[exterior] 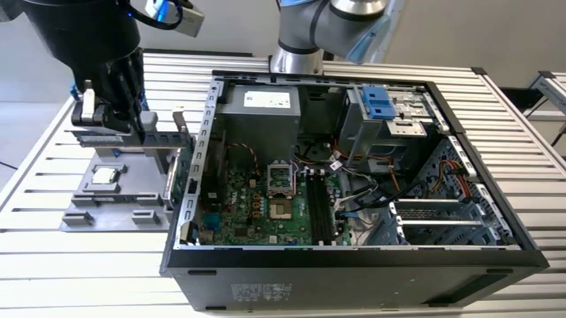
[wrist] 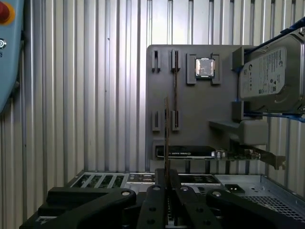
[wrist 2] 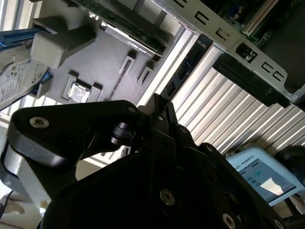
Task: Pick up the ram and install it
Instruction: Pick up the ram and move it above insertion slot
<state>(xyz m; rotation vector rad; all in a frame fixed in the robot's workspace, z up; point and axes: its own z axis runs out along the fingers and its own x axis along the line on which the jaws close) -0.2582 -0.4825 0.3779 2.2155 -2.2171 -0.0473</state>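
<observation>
In the first wrist view the ram [wrist: 166, 138] shows edge-on as a thin upright stick. It runs out from between the fingers of my gripper [wrist: 166, 174], which is shut on it. It hangs above the grey parts tray [wrist: 190, 105], between two pairs of slot holders. A second thin stick [wrist: 175, 90] stands in the neighbouring holders. In the exterior view my gripper [exterior: 122, 119] hangs over the tray [exterior: 115, 199], at the exterior view's left of the open computer case [exterior: 460, 126]. Long dark memory slots [exterior: 319, 205] lie on the green motherboard [exterior: 238, 205].
The tray also carries a square silver processor [wrist: 205, 67], a hard drive in a blue frame [wrist: 271, 74] and an expansion card [wrist: 186, 151]. A blue-cased handset with a red button [wrist: 7, 47] lies on the slatted table. Cables and drive cages [exterior: 389, 112] crowd the case.
</observation>
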